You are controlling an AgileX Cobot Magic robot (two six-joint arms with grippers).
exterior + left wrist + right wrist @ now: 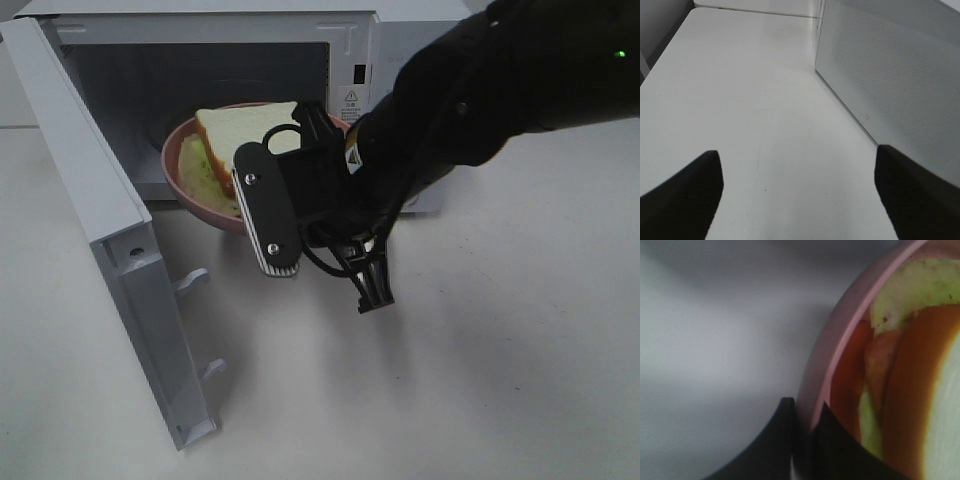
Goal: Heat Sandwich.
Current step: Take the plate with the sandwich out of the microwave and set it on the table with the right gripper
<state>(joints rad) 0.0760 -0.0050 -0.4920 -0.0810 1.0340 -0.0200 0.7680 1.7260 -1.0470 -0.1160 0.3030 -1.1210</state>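
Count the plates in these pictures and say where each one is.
1. The pink plate, carrying the sandwich, is at the mouth of the open microwave, its rim pinched by the right gripper. The arm could hide others.

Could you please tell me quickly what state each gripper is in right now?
Left gripper: open, holding nothing.
Right gripper: closed on the rim of the pink plate carrying the sandwich.

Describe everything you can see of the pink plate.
The pink plate is round and shallow with a smooth raised rim, looking like plastic or ceramic. It carries the sandwich and lies partway through the mouth of the open microwave, near edge sticking out. The right gripper is shut on its rim, one finger inside, one outside.
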